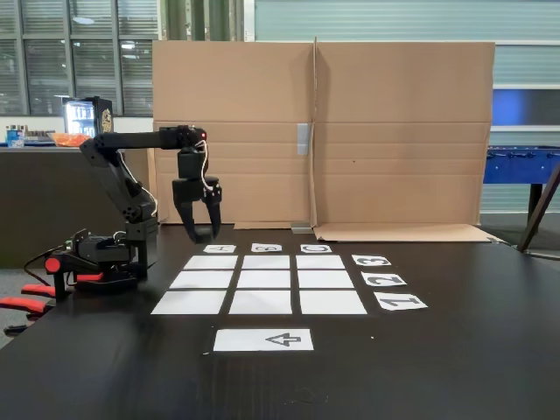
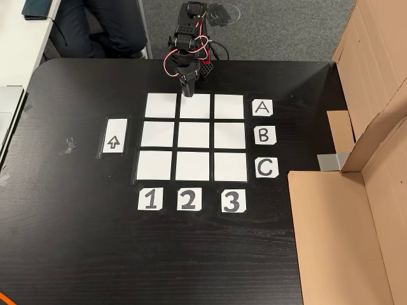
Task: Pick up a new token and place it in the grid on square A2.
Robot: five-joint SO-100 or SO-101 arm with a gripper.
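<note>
- The black two-finger claw (image 1: 200, 233) is hanging tip-down above the desk, its jaws standing shut. I am seeing nothing between them, but they may be holding something thin.
- In the other view the claw (image 2: 187, 88) is hovering over the grid's edge nearest the arm's base, about where the first two cells of row A are meeting.
- Square A2 (image 2: 195, 106), the plain white paper cell in the row labelled A and the column labelled 2, is lying bare just past the claw tip. In the fixed view this square A2 (image 1: 201, 280) is sitting in the left column, middle row.
- The grid (image 1: 260, 281) of nine white paper rectangles is occupying the middle of the black desk (image 1: 455, 359), and every cell is showing blank.
- The small black puck token is not turning up in either view. Against a black desk it would be hard to spot, so I cannot tell where it is.
- The white paper sheet printed with an arrow (image 1: 263, 339) is lying towards the desk's near edge in the fixed view.
- Judging from this, the placing is the step in hand. The next move is calling for lowering the shut jaws to A2 and opening them.
</note>
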